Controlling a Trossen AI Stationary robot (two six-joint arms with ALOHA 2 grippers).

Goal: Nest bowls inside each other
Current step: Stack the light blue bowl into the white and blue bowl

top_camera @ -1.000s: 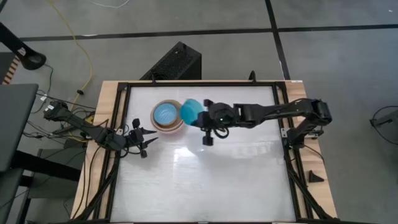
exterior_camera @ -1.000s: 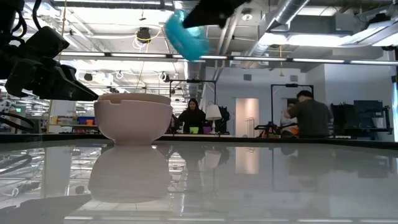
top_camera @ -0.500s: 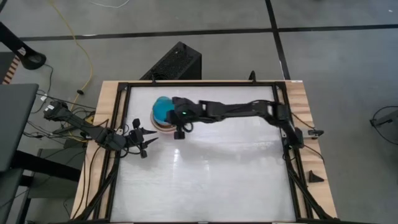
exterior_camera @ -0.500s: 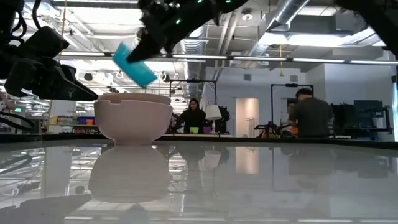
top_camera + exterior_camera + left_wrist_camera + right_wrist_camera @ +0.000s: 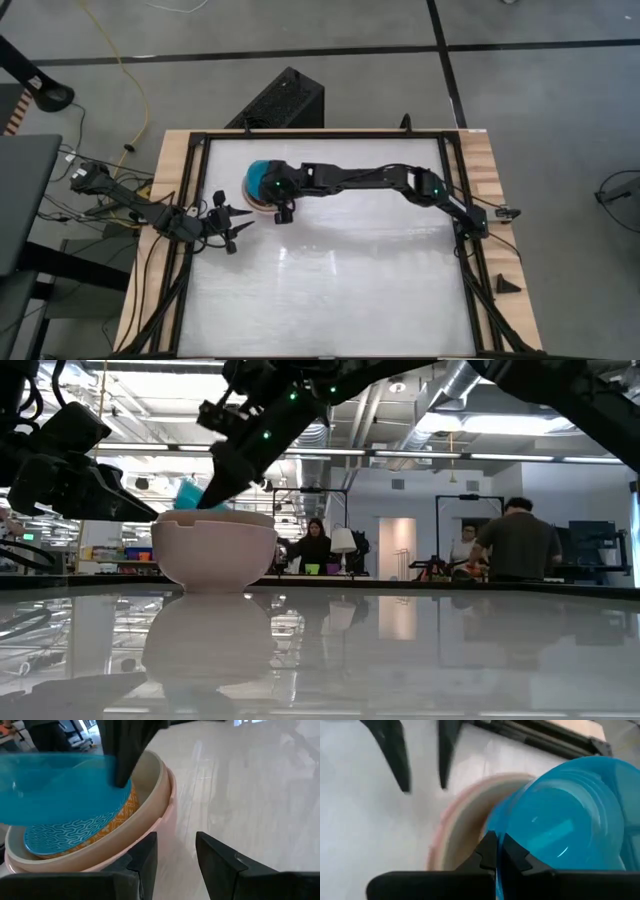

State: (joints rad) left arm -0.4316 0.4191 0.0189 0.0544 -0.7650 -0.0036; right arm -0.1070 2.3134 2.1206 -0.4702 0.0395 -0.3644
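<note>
A stack of nested bowls (image 5: 266, 196) stands at the table's far left. Its pink outer bowl (image 5: 167, 812) holds a cream bowl (image 5: 156, 780) and a light blue patterned bowl (image 5: 70, 834). My right gripper (image 5: 276, 188) reaches over the stack from the table's right, shut on the teal bowl (image 5: 55, 782). That bowl hangs tilted, dipping into the stack's mouth. My left gripper (image 5: 238, 225) waits open near the left edge, just in front of the stack, its fingers (image 5: 145, 862) pointing at the stack. My right gripper pinches the teal bowl's rim (image 5: 506, 837) between its two fingers, one on each face of the wall. The fingers (image 5: 222, 472) slant down from the table's right. The bowl (image 5: 189, 495) is tilted, its low side behind the stack's rim; whether it touches the bowls below, I cannot tell.
A black frame (image 5: 320, 133) runs round the white tabletop, and wooden strips (image 5: 478, 150) lie outside it. The white top (image 5: 340, 290) stretches near and right of the stack. People stand in the room behind (image 5: 497, 545).
My right gripper has carried the teal bowl toward the table's left edge and down, from high beside the stack's right to over the stack. The wrist has rolled, and the bowl has sunk until only its upper part shows above the stack's rim.
</note>
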